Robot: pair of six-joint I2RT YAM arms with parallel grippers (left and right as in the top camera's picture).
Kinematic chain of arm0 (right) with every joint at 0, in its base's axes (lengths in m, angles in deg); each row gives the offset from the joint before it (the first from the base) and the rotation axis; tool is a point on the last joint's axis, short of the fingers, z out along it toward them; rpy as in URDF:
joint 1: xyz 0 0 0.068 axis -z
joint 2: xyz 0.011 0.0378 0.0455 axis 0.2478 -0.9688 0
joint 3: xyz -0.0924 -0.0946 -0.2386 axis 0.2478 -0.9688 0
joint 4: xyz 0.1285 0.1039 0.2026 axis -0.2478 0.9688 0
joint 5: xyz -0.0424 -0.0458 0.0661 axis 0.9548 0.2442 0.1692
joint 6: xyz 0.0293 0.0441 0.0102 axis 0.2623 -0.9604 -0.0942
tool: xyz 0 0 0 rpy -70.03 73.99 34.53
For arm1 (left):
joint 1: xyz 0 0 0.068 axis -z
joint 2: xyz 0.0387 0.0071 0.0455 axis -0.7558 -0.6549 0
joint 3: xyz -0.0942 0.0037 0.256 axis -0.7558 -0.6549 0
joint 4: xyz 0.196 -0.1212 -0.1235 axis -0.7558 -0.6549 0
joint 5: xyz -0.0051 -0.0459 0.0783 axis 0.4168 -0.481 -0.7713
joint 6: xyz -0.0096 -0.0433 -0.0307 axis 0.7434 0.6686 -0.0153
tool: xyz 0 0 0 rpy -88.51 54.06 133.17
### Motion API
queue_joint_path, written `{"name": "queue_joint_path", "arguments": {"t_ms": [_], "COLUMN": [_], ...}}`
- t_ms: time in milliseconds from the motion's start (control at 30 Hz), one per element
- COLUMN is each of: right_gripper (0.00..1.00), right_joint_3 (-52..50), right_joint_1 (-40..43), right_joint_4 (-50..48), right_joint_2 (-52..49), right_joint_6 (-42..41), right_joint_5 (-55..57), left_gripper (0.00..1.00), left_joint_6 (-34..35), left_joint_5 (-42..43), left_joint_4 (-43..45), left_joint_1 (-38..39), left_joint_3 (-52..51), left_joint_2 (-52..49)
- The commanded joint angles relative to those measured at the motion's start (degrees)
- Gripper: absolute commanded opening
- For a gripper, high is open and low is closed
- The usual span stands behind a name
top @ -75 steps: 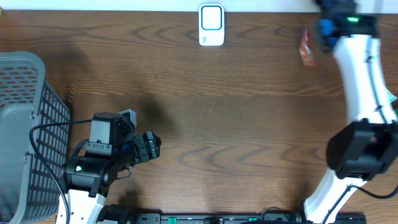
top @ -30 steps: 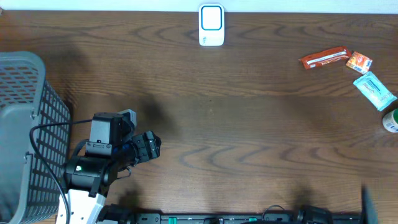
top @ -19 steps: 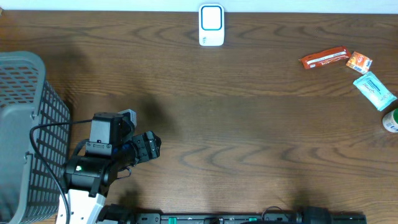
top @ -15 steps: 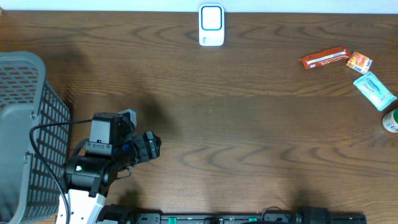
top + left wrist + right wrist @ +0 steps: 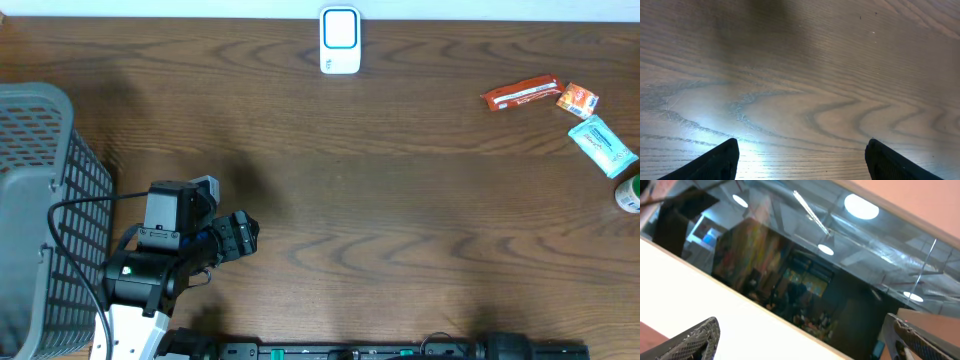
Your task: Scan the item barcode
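Locate bar (image 5: 521, 93) at 2 o'clock on wood-grain table (image 5: 400, 200): flat glossy red wrapper, long axis near 9-to-3. Note left gripper (image 5: 800, 157) spread, empty, above table. Note right gripper (image 5: 802, 340) spread wide, empty, aimed at ceiling (image 5: 840, 255).

Dark wood-grain table (image 5: 400, 200), glazed window (image 5: 790, 290), bright ceiling lights (image 5: 860, 206)

One wooden table (image 5: 400, 200) carries one white scanner (image 5: 340, 40), one grey basket (image 5: 45, 150), one red bar (image 5: 521, 92), one orange packet (image 5: 577, 99), one teal pouch (image 5: 603, 146) and one green-capped bottle (image 5: 630, 194).
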Motion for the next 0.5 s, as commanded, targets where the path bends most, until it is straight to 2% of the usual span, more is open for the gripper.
{"name": "queue_joint_path", "arguments": {"t_ms": [0,267,333,467], "right_gripper": [0.99,0.99,0.99,0.99], "right_joint_3": [-2.6,-17.7,-28.5,-43.6], "right_joint_1": [-0.3,-1.5,-2.7,-2.9], "right_joint_4": [-0.2,-4.4,-13.7,-23.8], "right_joint_2": [-0.7,-0.6,0.6,5.6], "right_joint_6": [1.2,1.2,1.2,1.2], "right_joint_5": [0.5,-3.5,-3.7,-3.9], "left_gripper": [0.81,0.81,0.81,0.81], "left_joint_6": [-0.1,-0.1,-0.1,-0.1], "left_joint_5": [-0.8,-0.8,-0.8,-0.8], "left_joint_4": [-0.1,-0.1,-0.1,-0.2], "left_joint_1": [-0.2,-0.2,-0.2,-0.2], "left_joint_3": [0.3,0.3,0.3,0.3], "left_joint_2": [0.2,0.2,0.2,0.2]}}
